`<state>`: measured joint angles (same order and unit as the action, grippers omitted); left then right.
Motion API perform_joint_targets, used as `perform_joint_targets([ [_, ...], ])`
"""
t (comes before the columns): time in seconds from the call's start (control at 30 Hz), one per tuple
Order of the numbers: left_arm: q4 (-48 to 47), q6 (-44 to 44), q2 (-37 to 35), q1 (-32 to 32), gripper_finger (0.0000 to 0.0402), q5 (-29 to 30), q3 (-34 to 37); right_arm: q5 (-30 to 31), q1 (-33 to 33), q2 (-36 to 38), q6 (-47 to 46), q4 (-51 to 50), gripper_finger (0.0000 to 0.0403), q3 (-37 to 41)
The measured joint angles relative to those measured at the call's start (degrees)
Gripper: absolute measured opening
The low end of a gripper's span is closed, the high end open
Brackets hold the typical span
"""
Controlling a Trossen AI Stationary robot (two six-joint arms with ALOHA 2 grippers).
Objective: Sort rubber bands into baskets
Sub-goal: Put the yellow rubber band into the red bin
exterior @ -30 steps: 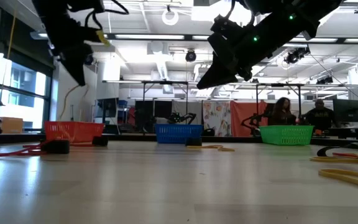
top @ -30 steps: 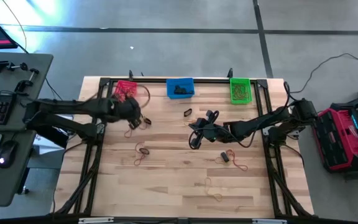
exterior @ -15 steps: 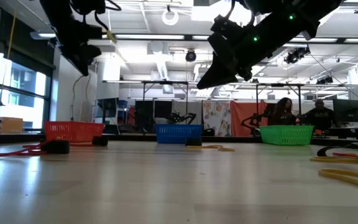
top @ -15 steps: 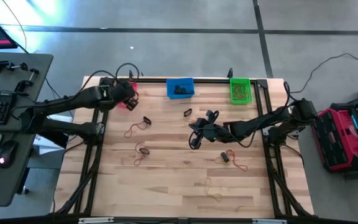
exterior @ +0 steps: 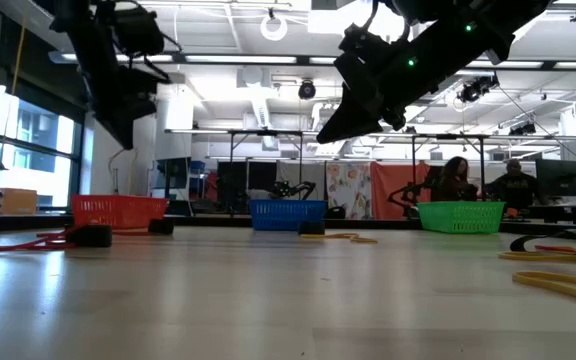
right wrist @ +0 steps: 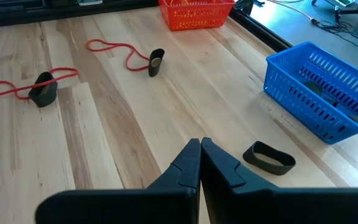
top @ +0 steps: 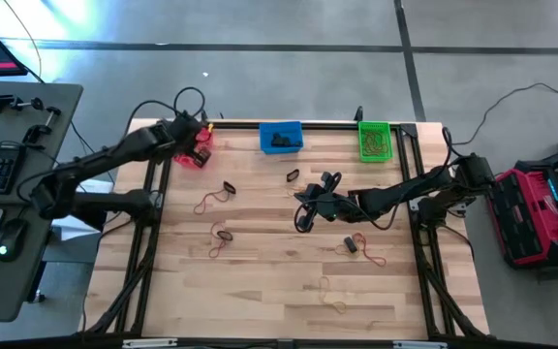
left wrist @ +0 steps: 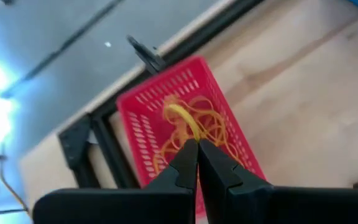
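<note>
**Yellow band may cling to the fingers over the red basket**

The left gripper (left wrist: 197,148) hangs above the red basket (top: 198,155), at the table's 11 o'clock corner, fingers pinched on a yellow rubber band (left wrist: 180,117). The risk I judge: on opening, the springy loop could snag on a fingertip or bounce off the heap of bands already inside and land on the table. The right gripper (right wrist: 200,149) waits at table centre, fingers closed and empty, a black band (right wrist: 268,157) lying at its 12 o'clock, near the blue basket (right wrist: 319,93).
</note>
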<state>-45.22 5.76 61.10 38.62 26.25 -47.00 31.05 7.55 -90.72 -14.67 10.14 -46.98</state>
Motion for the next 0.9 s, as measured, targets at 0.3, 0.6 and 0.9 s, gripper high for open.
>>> perform_joint_targets([
  [0.3,3.79,-0.44,0.93,3.33,0.0,-3.35,4.45,0.02,0.0,0.0,-0.47,0.02,0.0,0.0],
  [0.6,7.37,-0.96,7.58,7.5,0.0,-8.35,5.48,0.02,0.0,0.0,-0.9,0.06,0.0,0.0],
  [0.9,7.21,-3.91,13.28,8.69,0.0022,-12.71,5.49,0.02,0.15,0.0,-0.93,0.06,0.0,0.0],
])
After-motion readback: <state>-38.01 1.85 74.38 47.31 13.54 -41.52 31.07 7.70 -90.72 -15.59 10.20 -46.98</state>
